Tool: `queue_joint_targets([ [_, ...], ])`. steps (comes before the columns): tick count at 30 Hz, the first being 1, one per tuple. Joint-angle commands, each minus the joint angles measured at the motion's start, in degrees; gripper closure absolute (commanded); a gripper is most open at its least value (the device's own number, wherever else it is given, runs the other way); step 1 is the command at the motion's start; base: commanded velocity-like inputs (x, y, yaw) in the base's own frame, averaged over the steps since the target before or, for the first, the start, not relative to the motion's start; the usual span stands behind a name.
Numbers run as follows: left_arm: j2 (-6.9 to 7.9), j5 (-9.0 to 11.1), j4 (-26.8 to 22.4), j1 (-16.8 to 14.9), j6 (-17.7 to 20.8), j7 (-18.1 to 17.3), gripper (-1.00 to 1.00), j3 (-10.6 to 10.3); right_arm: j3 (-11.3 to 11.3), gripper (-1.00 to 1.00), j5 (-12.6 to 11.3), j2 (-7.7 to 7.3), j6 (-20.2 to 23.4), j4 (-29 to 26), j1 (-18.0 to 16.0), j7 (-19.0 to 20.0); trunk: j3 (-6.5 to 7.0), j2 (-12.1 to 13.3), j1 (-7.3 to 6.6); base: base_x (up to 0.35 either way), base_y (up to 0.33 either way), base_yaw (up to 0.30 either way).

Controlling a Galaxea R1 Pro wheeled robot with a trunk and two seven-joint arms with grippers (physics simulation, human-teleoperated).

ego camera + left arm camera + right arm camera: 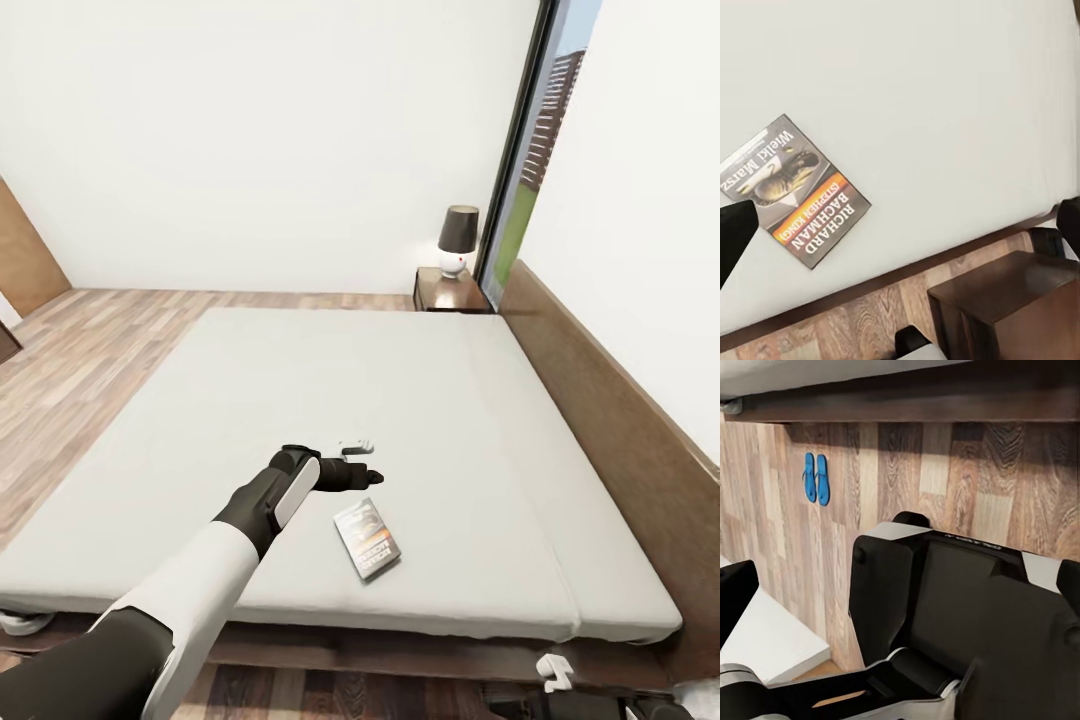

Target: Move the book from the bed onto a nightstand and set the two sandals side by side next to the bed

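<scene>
Hovering with open left gripper [362,462] just beside the flat book [367,538] (right gripper state unclear), risked sliding it along the bed [300,400].

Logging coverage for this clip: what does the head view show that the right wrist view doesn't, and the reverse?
Head view: the book lying flat on the bed's grey mattress, the left gripper beside it, and a lamp on the nightstand.
Right wrist view: the two blue sandals lying side by side on the floor, plus the robot's dark base.
Both: the wood-plank floor and the bed's dark frame.
</scene>
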Motion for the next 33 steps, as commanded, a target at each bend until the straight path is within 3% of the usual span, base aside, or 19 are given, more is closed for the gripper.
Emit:
queue_joint_targets([
  [1, 0.00, -0.26, -0.03, -0.04, 0.21, -0.25, -1.00, 0.01, 0.02, -1.00, -0.44, -0.02, 0.60, -0.01, -0.05, 0.13, -0.09, -0.11, 0.03, 0.000, 0.000, -0.136],
  [12, 0.00, -0.26, -0.03, -0.04, 0.21, -0.25, -1.00, 0.03, 0.02, -1.00, -0.44, -0.02, 0.60, -0.01, -0.03, 0.12, -0.07, -0.11, 0.03, 0.000, 0.000, -0.055],
  [22, 0.00, -0.26, -0.03, -0.04, 0.21, -0.25, -1.00, 0.06, 0.02, -1.00, -0.44, -0.02, 0.60, -0.01, -0.03, 0.12, -0.07, -0.11, 0.03, 0.000, 0.000, -0.222],
  [33, 0.00, -0.26, -0.03, -0.04, 0.21, -0.25, -1.00, 0.03, 0.02, -1.00, -0.43, -0.02, 0.60, -0.01, -0.03, 0.11, -0.07, -0.11, 0.03, 0.000, 0.000, -0.023],
])
